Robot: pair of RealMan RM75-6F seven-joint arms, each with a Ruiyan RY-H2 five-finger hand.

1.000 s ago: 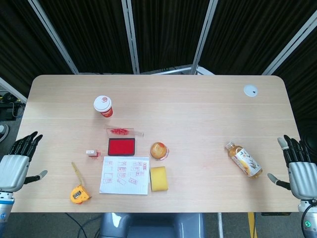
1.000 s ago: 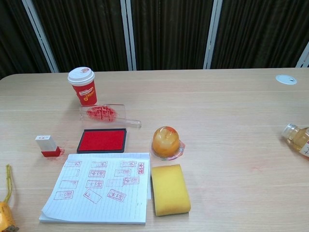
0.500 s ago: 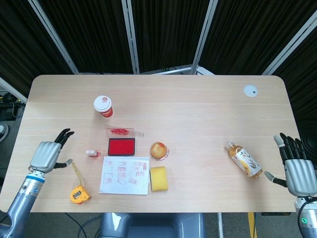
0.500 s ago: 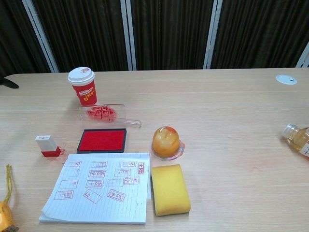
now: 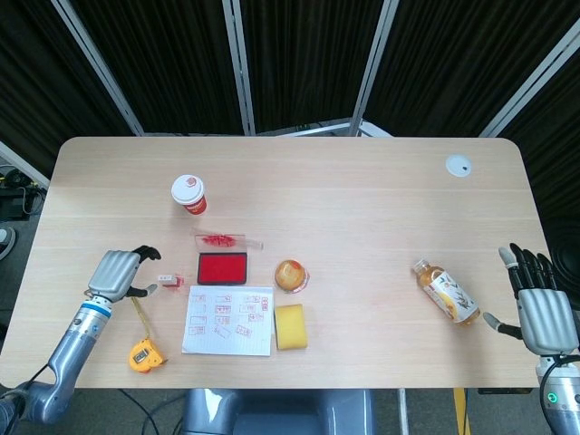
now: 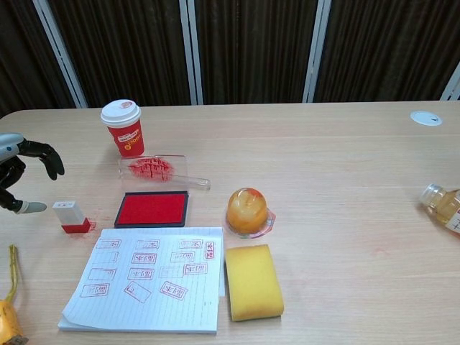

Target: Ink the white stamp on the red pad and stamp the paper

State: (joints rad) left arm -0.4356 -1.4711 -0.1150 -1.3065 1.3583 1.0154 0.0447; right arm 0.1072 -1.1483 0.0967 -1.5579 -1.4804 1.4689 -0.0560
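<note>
Left hand (image 5: 118,272) hovered empty, fingers apart, just beside white stamp (image 6: 70,215); we judged best: pinch its upper body, lift straight, then cross to red pad (image 6: 152,208).

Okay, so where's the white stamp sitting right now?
In the chest view the white stamp stands upright at the table's left, just left of the red pad and above the paper, with the left hand open close beside it.

The chest view crops the left hand (image 6: 18,172), tape measure (image 6: 8,316) and bottle (image 6: 444,205); stamped marks on the paper (image 6: 147,277) are illegible.
</note>
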